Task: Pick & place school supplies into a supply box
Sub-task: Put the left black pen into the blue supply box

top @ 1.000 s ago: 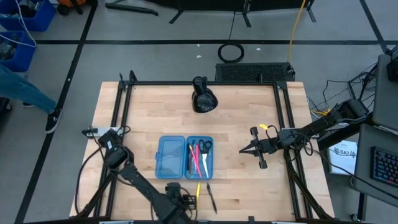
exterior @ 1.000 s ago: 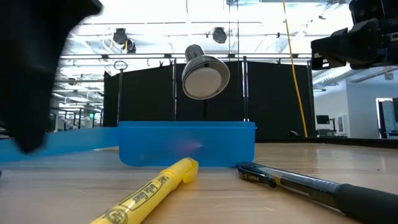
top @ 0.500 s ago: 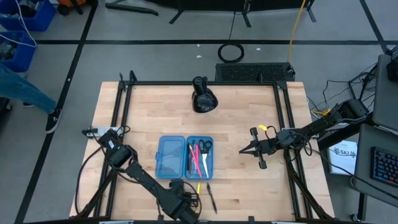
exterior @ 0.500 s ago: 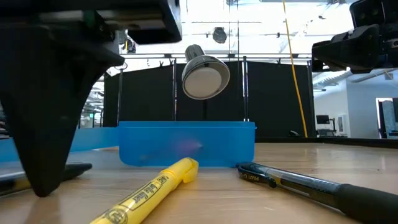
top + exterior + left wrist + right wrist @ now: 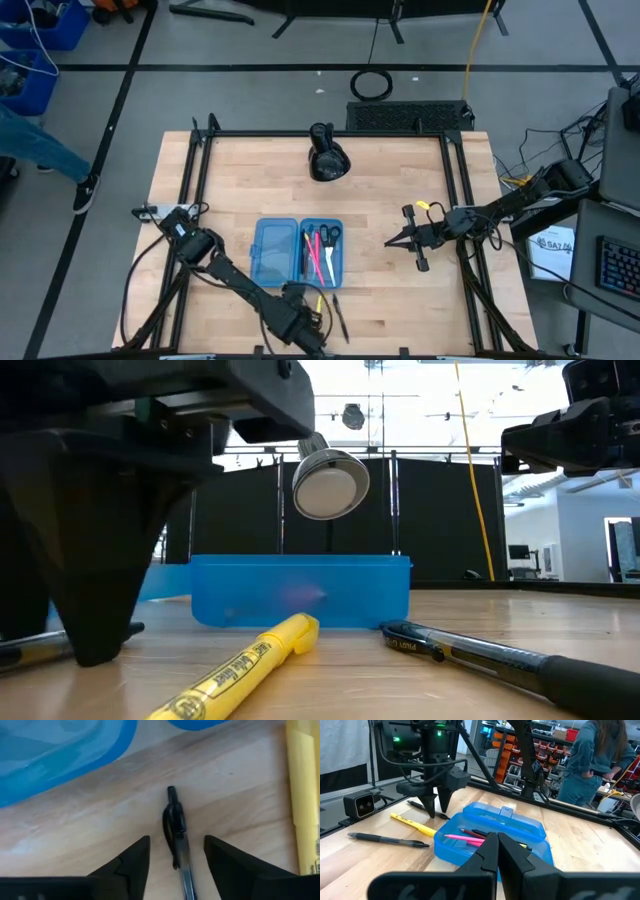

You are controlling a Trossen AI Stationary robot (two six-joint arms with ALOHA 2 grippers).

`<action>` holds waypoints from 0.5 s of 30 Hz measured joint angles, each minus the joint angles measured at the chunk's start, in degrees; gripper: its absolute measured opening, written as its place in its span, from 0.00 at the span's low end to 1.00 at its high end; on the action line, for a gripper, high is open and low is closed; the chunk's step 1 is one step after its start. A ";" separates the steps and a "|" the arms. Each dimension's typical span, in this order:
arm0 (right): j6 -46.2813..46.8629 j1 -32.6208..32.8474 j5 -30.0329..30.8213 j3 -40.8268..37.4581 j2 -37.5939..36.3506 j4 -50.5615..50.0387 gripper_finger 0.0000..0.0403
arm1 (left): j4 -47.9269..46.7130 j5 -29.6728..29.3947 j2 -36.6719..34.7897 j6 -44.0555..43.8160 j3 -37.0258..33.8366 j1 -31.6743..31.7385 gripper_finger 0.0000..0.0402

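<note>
Pens beside the supply box remain: our left tool, fingers spread, has just dropped astride a black pen on the desk, poised to pinch; right tool waits shut.

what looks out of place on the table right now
Three supplies lie outside the supply box: a yellow highlighter, a black pen beside it, and another black pen between the open left gripper fingers.

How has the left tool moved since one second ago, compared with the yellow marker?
Yes. In the high view the left tool has slid along the table's near edge toward the yellow marker and now straddles a black pen beside it.
</note>
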 joint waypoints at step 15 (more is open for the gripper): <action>2.13 0.00 0.00 0.00 0.02 -1.33 0.00 | 16.49 9.20 -1.56 11.42 -11.14 4.10 0.18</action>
